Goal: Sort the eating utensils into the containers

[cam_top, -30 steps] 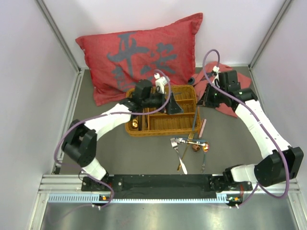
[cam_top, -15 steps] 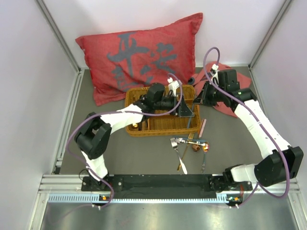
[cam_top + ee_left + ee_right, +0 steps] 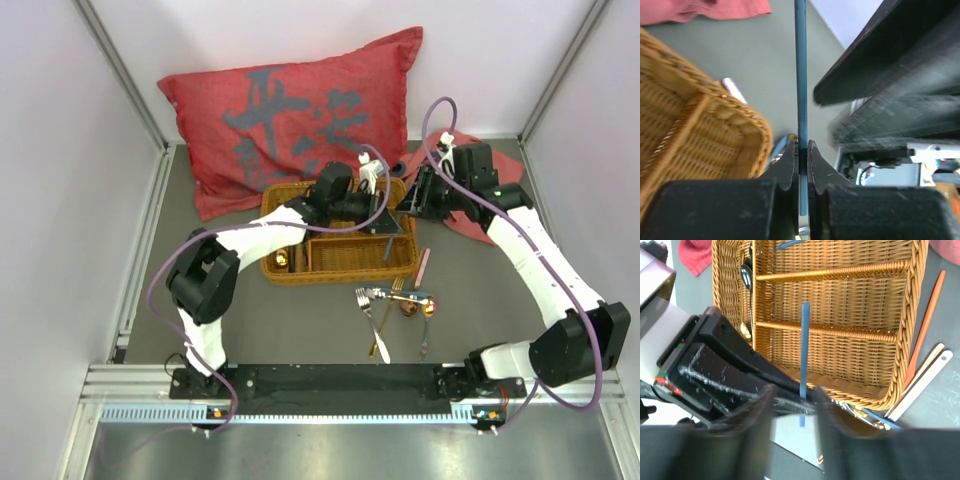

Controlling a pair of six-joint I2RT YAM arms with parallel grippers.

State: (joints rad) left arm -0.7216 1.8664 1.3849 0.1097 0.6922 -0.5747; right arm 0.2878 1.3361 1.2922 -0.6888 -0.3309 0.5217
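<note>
A slim blue chopstick stands upright at the right end of the wicker tray. My left gripper is shut on its upper part. My right gripper faces it just to the right, open. Its blurred fingers stand apart on either side of the chopstick without touching it. The tray holds a black spoon, a gold spoon and another blue stick. Several forks and spoons lie in a pile on the table in front of the tray.
A big red cushion lies behind the tray and a red cloth under the right arm. An orange chopstick and pale sticks lie on the table beside the tray's right wall.
The left gripper travelled right across the tray and shut on the blue chopstick. The right gripper, shut a moment ago, has opened and let the chopstick go.
</note>
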